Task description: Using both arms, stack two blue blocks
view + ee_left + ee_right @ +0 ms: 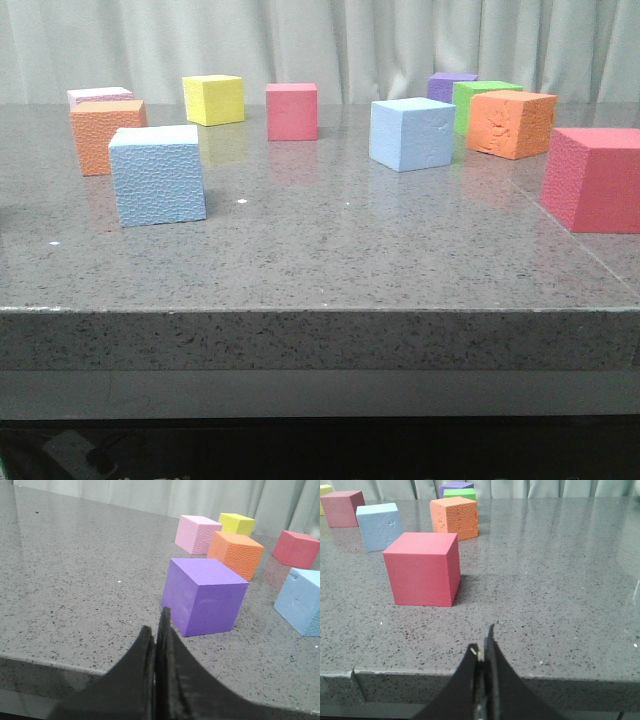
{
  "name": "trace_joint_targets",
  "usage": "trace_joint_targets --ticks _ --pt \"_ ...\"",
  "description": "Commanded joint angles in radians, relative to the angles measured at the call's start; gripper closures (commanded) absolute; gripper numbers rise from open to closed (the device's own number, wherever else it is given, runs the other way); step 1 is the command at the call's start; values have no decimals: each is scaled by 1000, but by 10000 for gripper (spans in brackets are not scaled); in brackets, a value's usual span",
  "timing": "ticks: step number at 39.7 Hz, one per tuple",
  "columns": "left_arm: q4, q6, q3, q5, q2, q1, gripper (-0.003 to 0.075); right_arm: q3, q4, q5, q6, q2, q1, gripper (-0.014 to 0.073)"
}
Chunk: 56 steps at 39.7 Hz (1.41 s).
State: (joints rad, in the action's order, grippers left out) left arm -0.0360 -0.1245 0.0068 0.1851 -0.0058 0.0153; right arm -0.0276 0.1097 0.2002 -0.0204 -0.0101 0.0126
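From the front we see the grey tabletop [330, 250] with the two blue blocks well apart: the pebbled block [157, 174] stands near the left front, the smoother block [412, 133] further back, right of centre. Around them stand an orange cube [105, 135], a yellow cube [213, 99], a red cube [292, 110] and a large red cube [595, 178] at the right edge. Neither arm shows here.

In the left wrist view the left pincer [159, 640] has its fingers pressed together, holding nothing, just short of a purple cube. The pebbled block [302, 600] sits at the frame's edge.

In the right wrist view the right pincer [484, 652] is likewise pressed together and empty, near the tabletop's edge. The large red cube [424, 568] stands ahead, the smoother block [380, 526] beyond it.
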Motion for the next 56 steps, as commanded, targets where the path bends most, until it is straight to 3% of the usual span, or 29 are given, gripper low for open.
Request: trace_joint_targets --ticks 1,13,34,45,56 --pt "-4 -4 35 -93 -21 2 738 1 7 -107 -7 -19 -6 663" --pt "-4 -4 35 -154 -21 2 738 1 10 -242 -7 -19 -6 663" --pt "-4 -4 35 -185 -21 2 738 1 10 -249 -7 -19 -6 663" --pt "-4 -4 35 -301 -21 2 738 1 10 -274 -7 -19 -6 663" --pt "-4 -4 35 -534 -21 2 738 81 11 -309 -7 -19 -6 663"
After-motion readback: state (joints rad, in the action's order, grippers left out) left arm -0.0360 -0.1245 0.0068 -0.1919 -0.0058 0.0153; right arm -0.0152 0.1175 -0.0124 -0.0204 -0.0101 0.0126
